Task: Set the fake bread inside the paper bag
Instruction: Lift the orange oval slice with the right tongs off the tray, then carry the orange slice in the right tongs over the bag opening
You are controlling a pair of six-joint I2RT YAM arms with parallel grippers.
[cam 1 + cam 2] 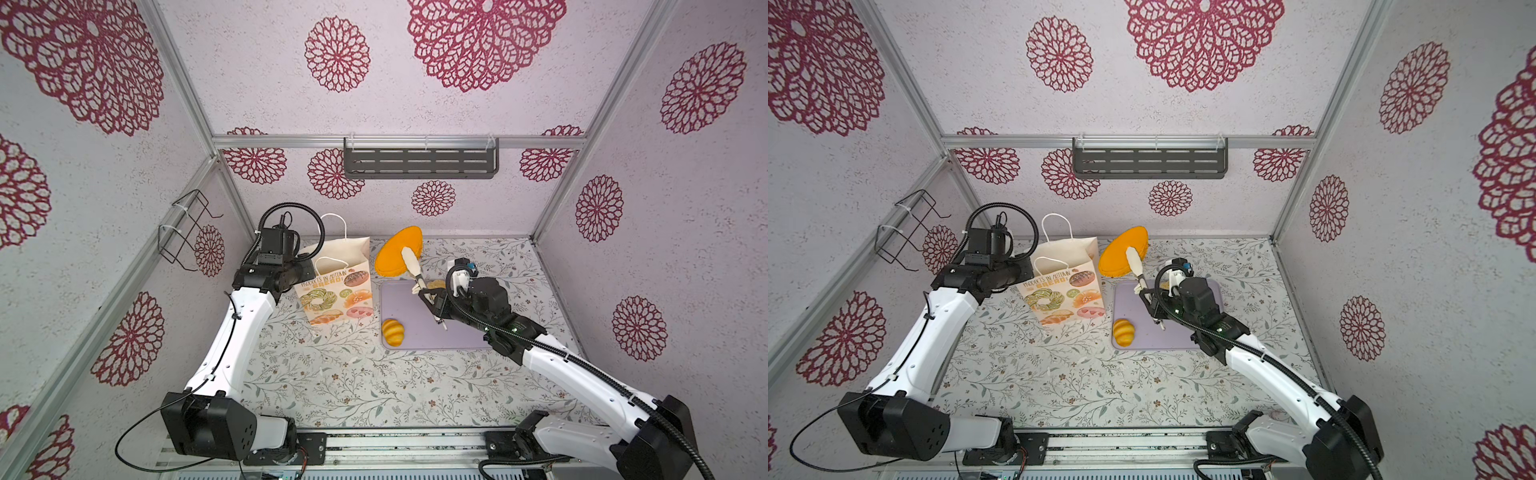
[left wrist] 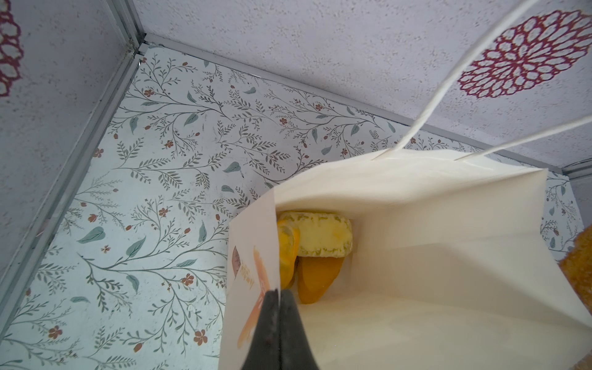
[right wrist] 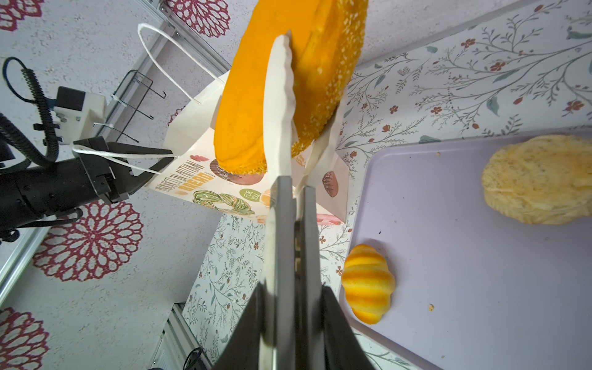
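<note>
The left gripper (image 2: 279, 296) is pinching the printed wall of the paper bag (image 1: 332, 291), holding its mouth open; some bread (image 2: 315, 235) is lying inside. Just right of the bag's mouth, the orange loaf (image 1: 392, 249) is hanging raised, its long axis slanted with the lower end toward the bag. It is clamped in tongs (image 1: 410, 264) that the right gripper (image 1: 432, 300) is squeezing. Farther right of the bag, a striped bun (image 1: 392, 331) and a pale bun (image 3: 538, 179) are sitting on the tray (image 1: 419, 336).

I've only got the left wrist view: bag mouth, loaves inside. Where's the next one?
Observer: The right tool holds white tongs clamped on a big orange seeded loaf, lifted in the air.
Operator: Over the bag yet?
Observer: No, in both top views it hangs beside the paper bag, on the tray side.
Operator: What's left on the tray?
Observer: A striped yellow bun and a pale flat loaf on the lilac tray.
</note>
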